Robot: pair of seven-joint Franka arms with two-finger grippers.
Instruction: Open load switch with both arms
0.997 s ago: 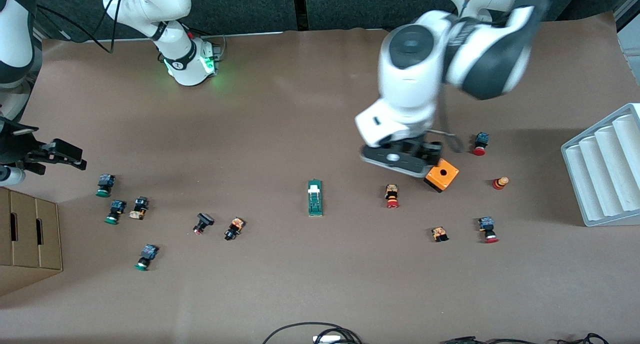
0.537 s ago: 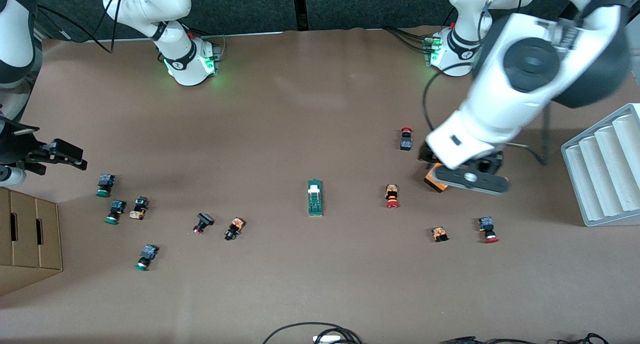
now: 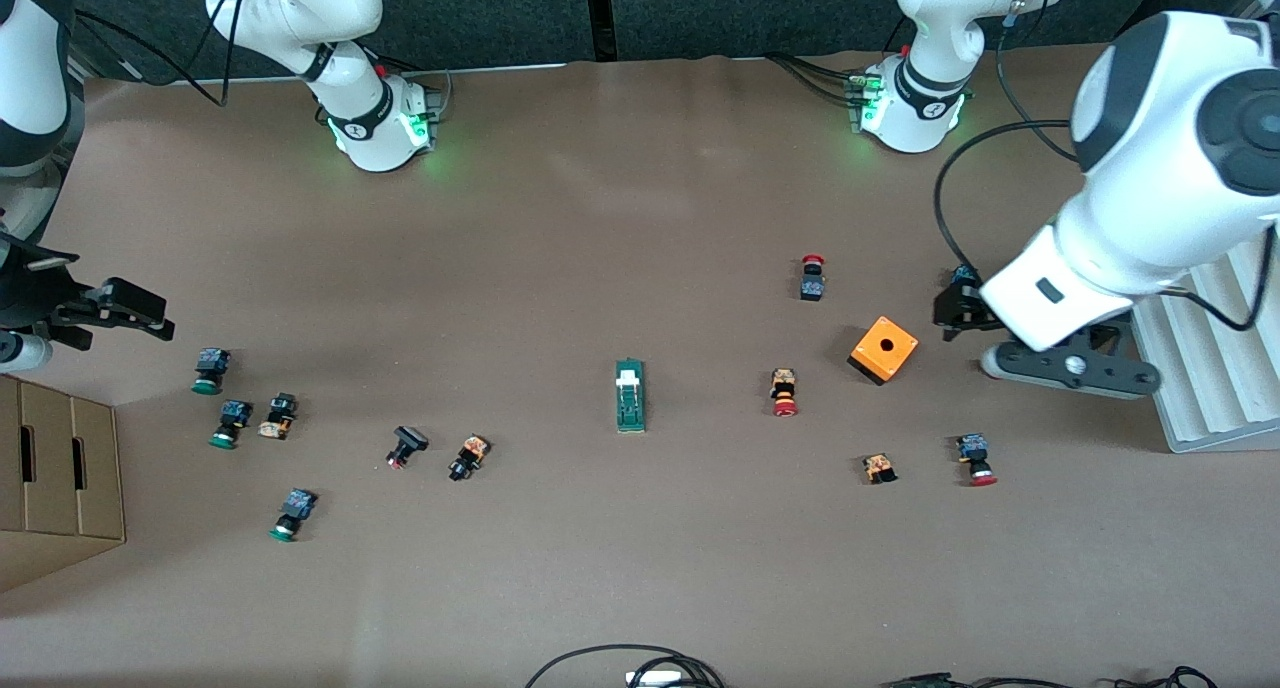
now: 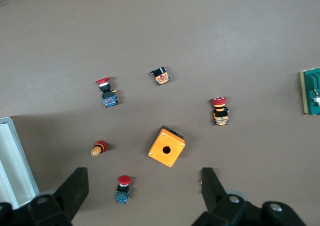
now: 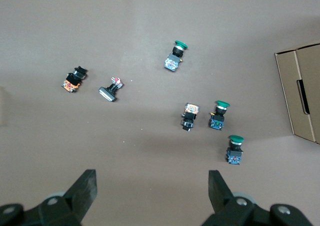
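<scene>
1. The load switch [image 3: 630, 396] lay alone near the table's middle, with nothing touching it.
2. My left gripper [image 4: 142, 193] hung wide open and empty above a red-capped button [image 4: 122, 188], beside the orange cube [image 3: 884, 350] and the grey ribbed tray [image 3: 1215, 368].
3. More red-capped buttons [image 3: 784, 392] lay scattered between that cube and the switch.
4. My right gripper [image 5: 152, 196] waited, spread wide and empty, above the green-capped buttons [image 5: 235, 149] near the cardboard box [image 3: 55, 478].

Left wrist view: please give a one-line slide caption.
Open left gripper above brown table, over orange cube with a hole and red-capped push buttons.
</scene>
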